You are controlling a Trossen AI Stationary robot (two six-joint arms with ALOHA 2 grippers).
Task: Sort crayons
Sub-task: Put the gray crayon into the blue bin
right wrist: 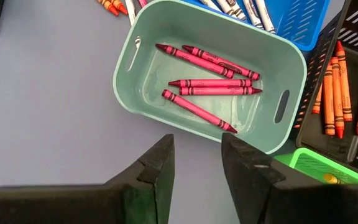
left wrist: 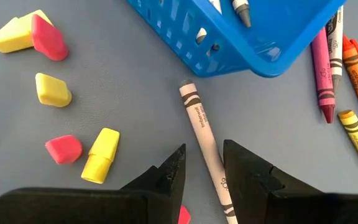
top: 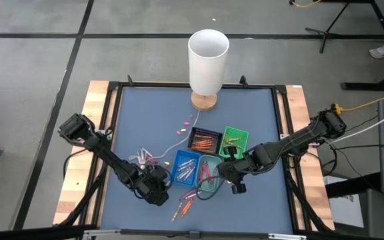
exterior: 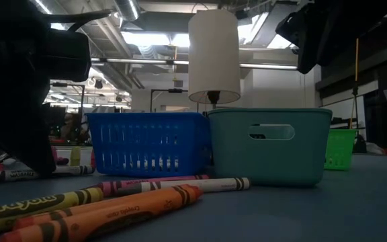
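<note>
four little trays [top: 209, 157] sit on a blue-grey mat [top: 145, 113] by a white lamp [top: 208, 57]. left gripper [left wrist: 202, 168] open over a white crayon [left wrist: 205, 134], right gripper [right wrist: 196, 162] open, empty, above the teal tray [right wrist: 132, 56] of red crayons [right wrist: 210, 81]. ceiling lights behind.

A lamp [top: 208, 60] stands at the far middle of the surface [top: 139, 120]. Nearer, four small trays [top: 209, 157] cluster side by side, each with crayons [right wrist: 207, 78] lying in it (one wrist view shows five in a single tray). Loose crayons [top: 184, 207] lie on the surface in front of the trays. To their left lie small erasers [left wrist: 55, 93]. The left claw [left wrist: 202, 165] straddles one loose crayon [left wrist: 205, 134] beside a tray. The right claw [right wrist: 196, 155] hangs above a tray's near edge.
</note>
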